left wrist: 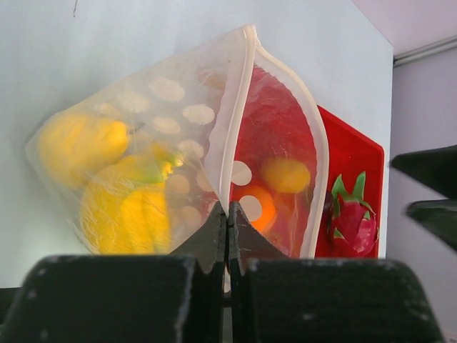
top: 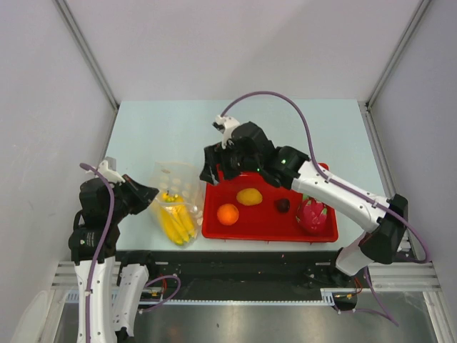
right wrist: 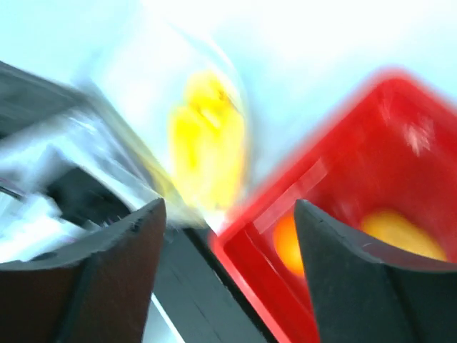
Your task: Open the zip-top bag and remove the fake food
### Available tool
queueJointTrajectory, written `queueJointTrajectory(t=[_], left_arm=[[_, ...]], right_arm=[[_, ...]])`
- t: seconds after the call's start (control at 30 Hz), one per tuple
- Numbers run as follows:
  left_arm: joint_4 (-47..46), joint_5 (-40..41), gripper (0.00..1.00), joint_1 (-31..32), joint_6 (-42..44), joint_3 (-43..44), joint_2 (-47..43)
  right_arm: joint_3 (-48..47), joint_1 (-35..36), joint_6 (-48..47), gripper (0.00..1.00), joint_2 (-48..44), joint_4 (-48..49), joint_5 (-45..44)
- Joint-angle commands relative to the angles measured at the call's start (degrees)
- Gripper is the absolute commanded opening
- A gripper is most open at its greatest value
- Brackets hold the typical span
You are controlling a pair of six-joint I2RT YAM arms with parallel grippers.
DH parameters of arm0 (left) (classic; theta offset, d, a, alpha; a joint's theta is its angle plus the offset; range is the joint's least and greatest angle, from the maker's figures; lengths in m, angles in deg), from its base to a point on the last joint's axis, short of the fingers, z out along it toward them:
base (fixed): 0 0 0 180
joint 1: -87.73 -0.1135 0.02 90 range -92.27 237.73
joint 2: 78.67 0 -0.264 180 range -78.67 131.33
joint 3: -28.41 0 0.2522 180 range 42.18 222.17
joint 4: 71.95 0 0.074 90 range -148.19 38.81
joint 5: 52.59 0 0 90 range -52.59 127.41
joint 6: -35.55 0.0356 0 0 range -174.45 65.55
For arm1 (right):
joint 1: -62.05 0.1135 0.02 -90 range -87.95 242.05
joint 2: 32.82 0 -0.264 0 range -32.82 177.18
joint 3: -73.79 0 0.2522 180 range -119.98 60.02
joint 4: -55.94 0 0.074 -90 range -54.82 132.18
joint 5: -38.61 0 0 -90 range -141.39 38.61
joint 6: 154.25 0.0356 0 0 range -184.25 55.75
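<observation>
The zip-top bag lies left of the red tray, its mouth open. In the left wrist view the bag holds the yellow pear and the banana bunch; the bananas also show from above. My left gripper is shut on the bag's white zip rim. My right gripper is open and empty above the tray's far left corner, beside the bag; its view is blurred. The orange, mango, dark fruit and dragon fruit lie in the tray.
The red tray sits at the table's front edge, right of the bag. My right arm reaches across the tray's far side. Grey walls stand to the left and right of the pale table.
</observation>
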Motion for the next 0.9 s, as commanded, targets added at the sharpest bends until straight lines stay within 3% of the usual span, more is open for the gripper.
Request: queueJointTrajectory(t=[0.0, 0.17, 0.33, 0.5, 0.63, 0.87], left_arm=[[-1.9, -1.9, 0.00, 0.1, 1.3, 2.4, 0.5], [-2.3, -2.4, 0.00, 0.0, 1.4, 2.8, 0.8], [-2.8, -2.9, 0.00, 0.0, 0.6, 2.8, 0.5], [-4.1, -3.5, 0.00, 0.1, -0.4, 1.7, 0.1], [-5.4, -4.4, 0.00, 0.0, -2.0, 0.2, -0.7], [-7.3, -6.7, 0.00, 0.0, -3.8, -0.9, -1.1]], right_arm=[[-11.8, 2.6, -3.2, 0.70, 5.1, 4.8, 2.7], [-29.2, 4.2, 1.6, 0.53, 16.8, -0.9, 4.3], [-31.2, 4.5, 12.9, 0.49, 22.6, -2.0, 7.1], [-31.3, 4.6, 21.1, 0.51, 27.4, -4.7, 7.6], [-34.3, 4.7, 25.1, 0.61, 32.6, -9.0, 7.9], [-33.1, 5.5, 32.9, 0.68, 37.8, -9.1, 8.4]])
